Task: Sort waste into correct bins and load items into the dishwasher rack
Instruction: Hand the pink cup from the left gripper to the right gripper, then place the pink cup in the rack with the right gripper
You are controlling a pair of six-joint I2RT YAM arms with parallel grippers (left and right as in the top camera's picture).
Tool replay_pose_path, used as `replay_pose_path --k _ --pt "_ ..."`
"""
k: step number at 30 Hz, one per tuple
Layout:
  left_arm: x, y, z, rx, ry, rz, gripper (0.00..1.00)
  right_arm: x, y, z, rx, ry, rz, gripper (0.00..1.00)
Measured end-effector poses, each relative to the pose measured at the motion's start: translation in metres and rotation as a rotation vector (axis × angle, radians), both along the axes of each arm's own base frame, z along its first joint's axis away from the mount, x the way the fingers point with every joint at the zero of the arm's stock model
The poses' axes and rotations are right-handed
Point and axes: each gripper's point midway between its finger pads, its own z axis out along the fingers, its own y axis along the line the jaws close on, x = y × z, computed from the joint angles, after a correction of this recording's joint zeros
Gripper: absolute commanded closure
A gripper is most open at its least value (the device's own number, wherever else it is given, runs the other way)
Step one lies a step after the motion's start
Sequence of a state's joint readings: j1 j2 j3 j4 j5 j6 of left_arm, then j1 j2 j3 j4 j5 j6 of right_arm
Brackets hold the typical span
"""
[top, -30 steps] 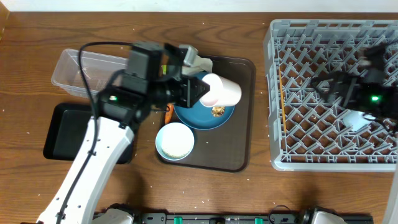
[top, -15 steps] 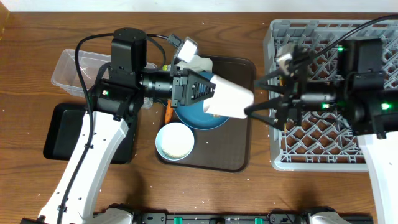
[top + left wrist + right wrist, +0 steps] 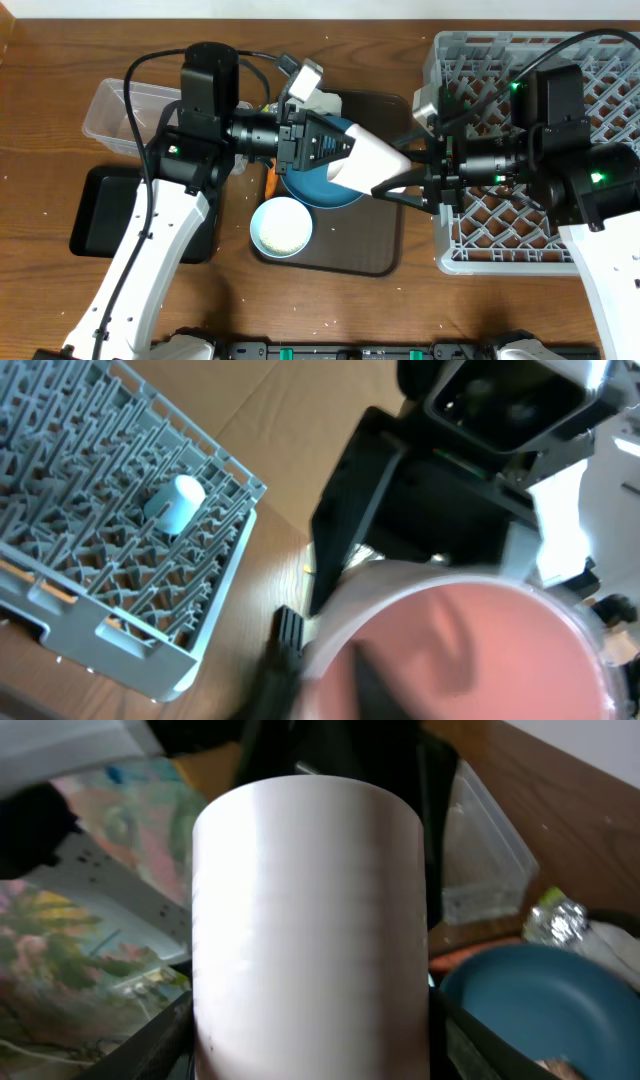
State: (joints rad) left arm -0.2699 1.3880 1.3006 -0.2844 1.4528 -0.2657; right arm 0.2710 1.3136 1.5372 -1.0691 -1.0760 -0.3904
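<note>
Item 1, small pink cup (image 3: 372, 160): mid-air over brown serving tray (image 3: 385, 245), on its side, white outside, pink inside, mouth twd L gripper (image 3: 342, 152), other end twd R gripper (image 3: 397, 172). L gripper: one finger in the mouth, one outside, straddling the wall; clamped or slack, cannot tell. R gripper: fingers (image 3: 458, 1040) against both flanks of the cup, closed on it. The arms sit nose to nose, so cup + both grippers cover the middle of the large dark blue dish (image 3: 305, 188) directly below. Item 2, dish: on the brown tray, far-middle part. Item 3, white bowl (image 3: 281, 226): tray's front-left corner, just beside dish, upright, pale residue inside. Item 4, small orange carrot (image 3: 270, 184): at tray's left edge, just beside dish rim, partly under L arm. Item 5, crumpled white tissue (image 3: 328, 102): tray's far edge, behind dish. Item 6, green-yellow foil wrapper (image 3: 556, 920): beside dish rim, seen in R wrist view only. Item 7, clear tub (image 3: 112, 118): left of brown tray, far side; L arm crosses its right end. Item 8, black tray (image 3: 95, 215): in front of tub, L forearm over its right part. Item 9, dishwasher rack (image 3: 437, 262): right of brown tray, R arm over its centre; small blue cup (image 3: 172, 502) lies on its side among the pegs. Surface: brown wood-grain table (image 3: 400, 20). Room: blurred tan plane beyond rack in L wrist view, nothing more legible.
</note>
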Motion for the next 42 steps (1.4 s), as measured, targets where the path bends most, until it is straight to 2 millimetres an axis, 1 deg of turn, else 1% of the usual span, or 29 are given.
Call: replay_pose_path --k 3,5,7,8,11,13,15,16,17,18,20,22,24,28,31,35,39,42 --pt "0.001 0.0 0.003 -0.01 -0.031 -0.002 0.02 0.005 -0.003 -0.005 -0.028 0.015 -0.037 0.52" --pt "0.006 0.001 0.003 -0.004 -0.04 0.022 0.02 0.008 -0.007 -0.006 -0.033 0.036 -0.066 0.53" --pt "0.016 0.008 0.001 0.007 -0.033 0.072 0.02 0.016 -0.018 -0.006 -0.046 0.055 -0.133 0.54" --pt "0.021 0.012 0.001 0.011 -0.025 0.095 0.02 0.022 -0.027 -0.006 -0.055 0.068 -0.185 0.54" --pt "0.036 0.027 0.0 0.019 0.001 0.163 0.02 0.048 -0.067 -0.012 -0.095 0.127 -0.41 0.53" --pt "0.043 0.036 -0.001 0.022 0.011 0.2 0.02 0.064 -0.103 -0.018 -0.118 0.183 -0.586 0.53" --pt "0.047 0.041 -0.001 0.025 0.024 0.224 0.02 0.075 -0.147 -0.026 -0.137 0.258 -0.797 0.52" --pt "0.048 0.041 -0.002 0.028 0.031 0.229 0.02 0.078 -0.163 -0.029 -0.144 0.287 -0.871 0.53" --pt "0.049 0.041 -0.004 0.035 0.043 0.237 0.02 0.08 -0.185 -0.033 -0.147 0.333 -0.973 0.52" --pt "0.049 0.041 -0.006 0.042 0.06 0.243 0.02 0.079 -0.206 -0.038 -0.148 0.378 -1.066 0.5" --pt "0.049 0.04 -0.012 0.062 0.091 0.259 0.02 0.078 -0.243 -0.045 -0.147 0.442 -1.236 0.51" --pt "0.049 0.039 -0.021 0.093 0.129 0.283 0.02 0.071 -0.284 -0.05 -0.128 0.505 -1.412 0.5" --pt "0.048 0.04 -0.033 0.146 0.173 0.322 0.02 0.061 -0.319 -0.053 -0.099 0.553 -1.565 0.5" --pt "0.038 0.039 -0.066 0.311 0.233 0.403 0.02 0.039 -0.372 -0.059 -0.025 0.641 -1.8 0.5" --pt "0.028 0.04 -0.088 0.445 0.233 0.447 0.02 0.028 -0.399 -0.068 0.026 0.712 -1.908 0.5" --pt "0.019 0.039 -0.11 0.592 0.197 0.478 0.02 0.016 -0.439 -0.095 0.094 0.868 -2.037 0.51" --pt "0.016 0.038 -0.12 0.67 0.151 0.494 0.02 0.008 -0.471 -0.13 0.15 1.033 -2.1 0.52" --pt "0.016 0.037 -0.123 0.694 0.13 0.5 0.02 0.003 -0.487 -0.155 0.193 1.149 -2.11 0.51"
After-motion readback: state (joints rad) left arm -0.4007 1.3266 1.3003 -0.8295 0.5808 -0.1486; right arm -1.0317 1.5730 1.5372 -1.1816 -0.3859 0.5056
